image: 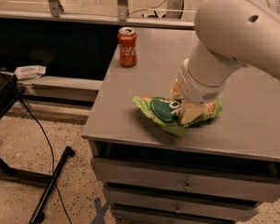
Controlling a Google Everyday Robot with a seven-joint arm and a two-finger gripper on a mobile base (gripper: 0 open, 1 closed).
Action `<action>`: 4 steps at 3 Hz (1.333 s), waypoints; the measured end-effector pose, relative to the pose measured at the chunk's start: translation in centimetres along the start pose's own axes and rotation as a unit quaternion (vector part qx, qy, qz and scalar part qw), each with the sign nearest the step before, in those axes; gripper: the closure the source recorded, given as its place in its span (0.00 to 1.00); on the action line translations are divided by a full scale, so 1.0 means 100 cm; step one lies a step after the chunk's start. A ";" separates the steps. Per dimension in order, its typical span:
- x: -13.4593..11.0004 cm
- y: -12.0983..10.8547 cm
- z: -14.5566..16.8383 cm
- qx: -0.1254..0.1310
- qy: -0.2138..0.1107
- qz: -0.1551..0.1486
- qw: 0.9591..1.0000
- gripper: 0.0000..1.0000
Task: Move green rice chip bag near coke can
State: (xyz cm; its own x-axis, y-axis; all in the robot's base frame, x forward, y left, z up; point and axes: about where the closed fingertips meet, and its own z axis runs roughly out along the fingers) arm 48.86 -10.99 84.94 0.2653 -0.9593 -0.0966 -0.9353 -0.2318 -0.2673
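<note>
The green rice chip bag [164,112] is a crinkled light-green bag with a dark green circle, near the front of the grey cabinet top [252,125]. My gripper [181,105] reaches down from the large white arm [233,36] and is shut on the bag's middle, its tan fingers [187,112] pressed into it. The bag still rests on the cabinet top, with a shadow beneath it. The coke can [127,46], red with white script and a silver top, stands upright at the cabinet's far left corner, well apart from the bag.
The cabinet has drawers [186,185] below its front edge. To the left, on the floor, are a black stand leg [51,183] with a cable and a low ledge holding a small white object [30,71]. A glass wall runs behind.
</note>
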 end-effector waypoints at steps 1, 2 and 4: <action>0.000 0.000 0.000 0.000 0.000 0.000 1.000 1.00; 0.000 0.000 0.000 0.000 0.000 0.000 1.000 1.00; 0.000 0.000 0.000 0.000 0.000 0.000 1.000 1.00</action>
State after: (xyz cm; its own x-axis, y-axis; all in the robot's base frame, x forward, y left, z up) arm 48.86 -10.99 84.98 0.2653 -0.9594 -0.0961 -0.9352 -0.2318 -0.2678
